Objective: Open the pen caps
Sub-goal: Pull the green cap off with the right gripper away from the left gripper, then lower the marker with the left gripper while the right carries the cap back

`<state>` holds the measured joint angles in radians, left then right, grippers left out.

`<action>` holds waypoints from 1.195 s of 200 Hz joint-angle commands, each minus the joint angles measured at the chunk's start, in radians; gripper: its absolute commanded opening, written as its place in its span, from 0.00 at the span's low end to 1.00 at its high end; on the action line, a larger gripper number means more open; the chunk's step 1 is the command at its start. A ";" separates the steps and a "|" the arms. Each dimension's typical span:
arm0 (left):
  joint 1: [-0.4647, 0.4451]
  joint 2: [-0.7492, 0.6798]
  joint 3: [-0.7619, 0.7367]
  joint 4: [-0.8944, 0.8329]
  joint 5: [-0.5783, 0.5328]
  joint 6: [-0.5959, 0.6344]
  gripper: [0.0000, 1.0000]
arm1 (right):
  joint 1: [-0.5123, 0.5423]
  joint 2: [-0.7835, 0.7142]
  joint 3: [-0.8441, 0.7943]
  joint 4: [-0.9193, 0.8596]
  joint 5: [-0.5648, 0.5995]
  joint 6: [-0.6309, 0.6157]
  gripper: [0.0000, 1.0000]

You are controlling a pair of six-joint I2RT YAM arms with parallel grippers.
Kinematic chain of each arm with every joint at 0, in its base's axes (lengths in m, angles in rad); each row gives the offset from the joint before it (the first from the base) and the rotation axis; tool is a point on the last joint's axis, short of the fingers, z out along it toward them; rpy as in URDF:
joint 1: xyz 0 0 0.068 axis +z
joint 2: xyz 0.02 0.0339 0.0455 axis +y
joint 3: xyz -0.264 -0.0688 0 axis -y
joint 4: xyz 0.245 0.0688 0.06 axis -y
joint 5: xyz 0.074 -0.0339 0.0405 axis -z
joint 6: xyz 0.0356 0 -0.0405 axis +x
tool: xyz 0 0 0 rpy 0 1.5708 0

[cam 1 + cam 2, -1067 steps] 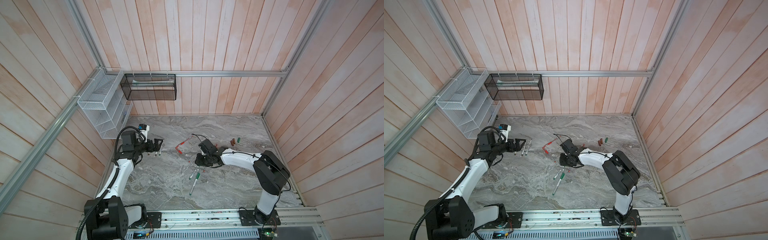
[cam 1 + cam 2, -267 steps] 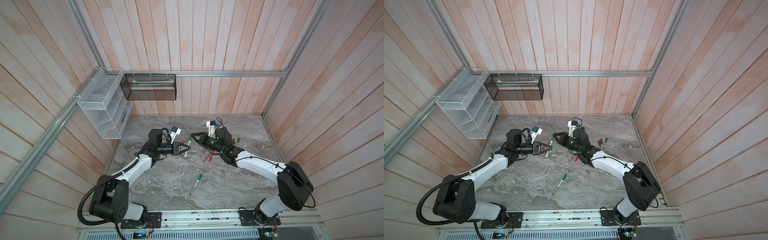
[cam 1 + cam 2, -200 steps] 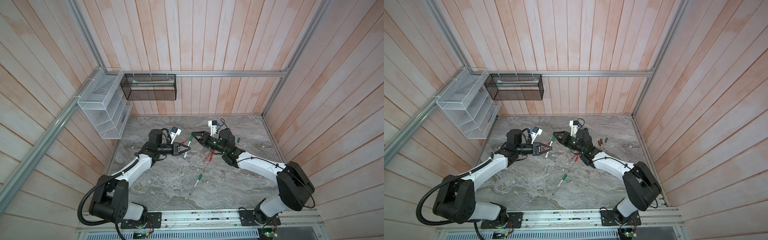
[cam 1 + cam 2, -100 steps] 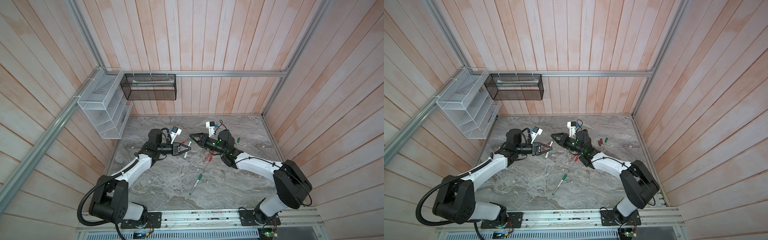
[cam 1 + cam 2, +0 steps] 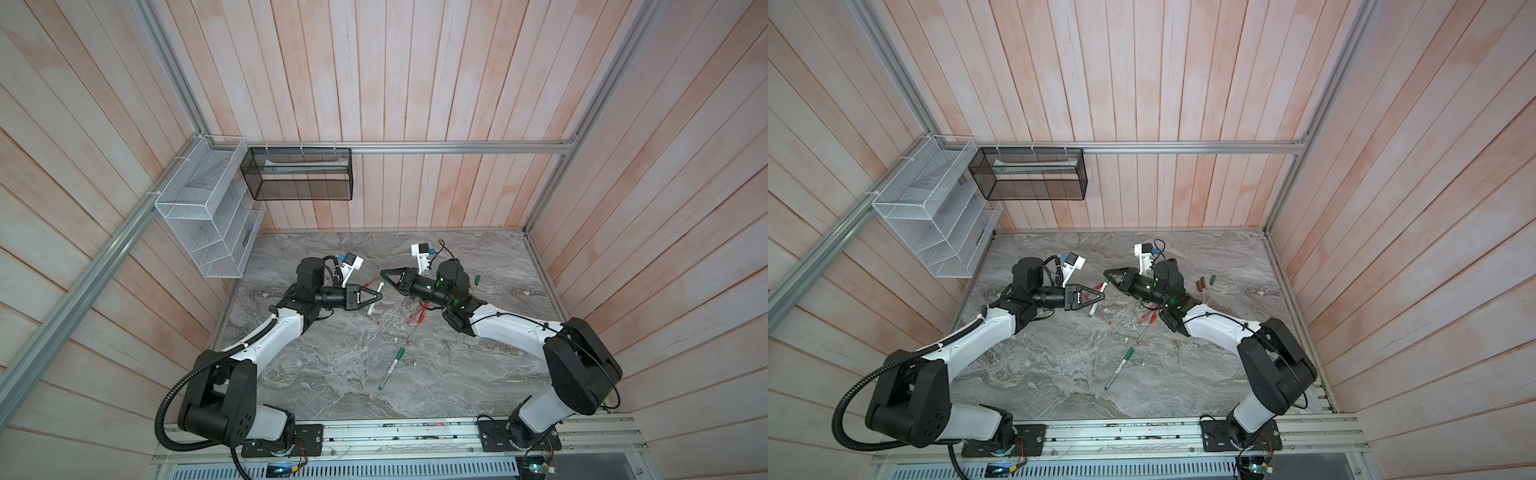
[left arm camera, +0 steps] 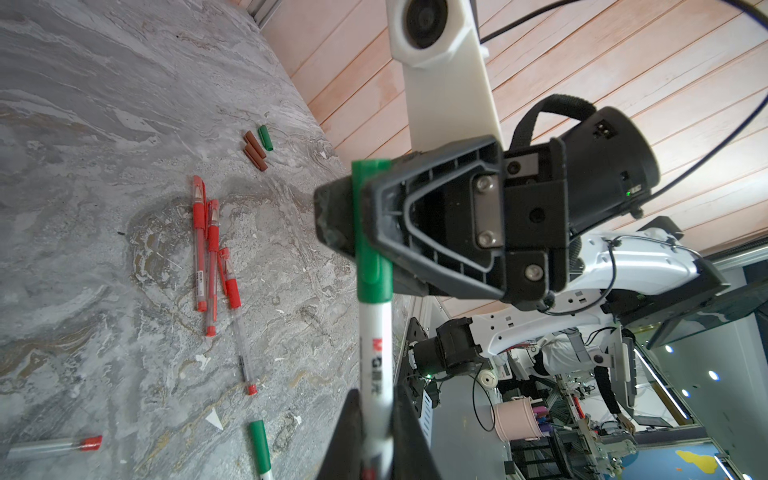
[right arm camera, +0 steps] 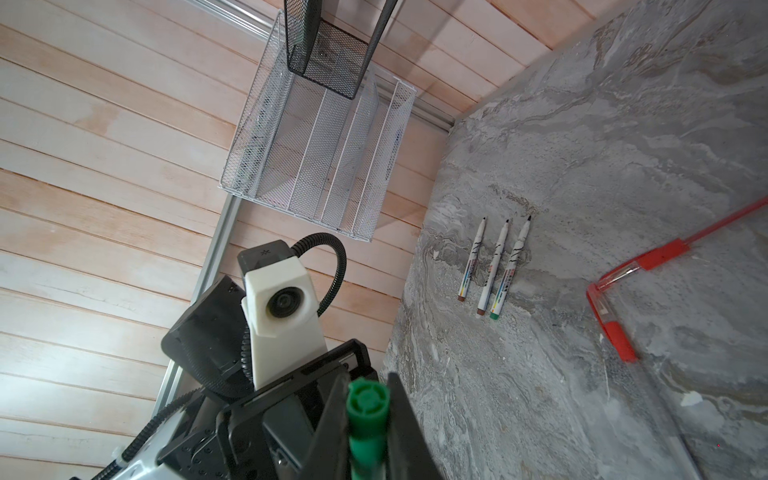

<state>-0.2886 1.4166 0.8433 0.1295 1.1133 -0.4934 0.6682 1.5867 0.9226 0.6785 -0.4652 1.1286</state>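
1. Nearest the base rail, a capped green marker lies loose on the table, not yet handled.
2. Beyond it, red pens lie in a cluster; their caps appear fitted.
3. At mid-table both grippers meet above the surface on one marker.
   - The left gripper pinches the white barrel, jaws pressed tight, anchoring the pen.
   - The right gripper pinches the green cap, which is seated on the barrel.
   - Opposed grips along the pen axis permit a straight pull.
4. Farther back, loose caps, brown and green, lie grouped together.
5. Three uncapped markers lie in a row by the wire rack, apparently kept apart from their caps.
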 commanded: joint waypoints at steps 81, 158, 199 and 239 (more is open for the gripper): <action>-0.029 -0.070 -0.066 -0.013 0.001 0.065 0.00 | -0.155 -0.089 0.027 -0.013 0.039 -0.032 0.00; -0.046 -0.070 -0.117 0.059 0.025 0.027 0.00 | -0.262 -0.143 0.028 -0.018 0.052 -0.045 0.00; -0.044 -0.074 -0.093 0.016 -0.006 0.053 0.00 | -0.269 -0.170 -0.008 -0.035 0.046 -0.060 0.00; 0.022 -0.060 -0.005 -0.133 -0.219 0.117 0.00 | -0.303 -0.265 -0.030 -0.216 0.041 -0.153 0.00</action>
<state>-0.3115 1.3605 0.7708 0.0811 1.0370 -0.4332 0.3840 1.4021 0.9138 0.5850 -0.4416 1.0618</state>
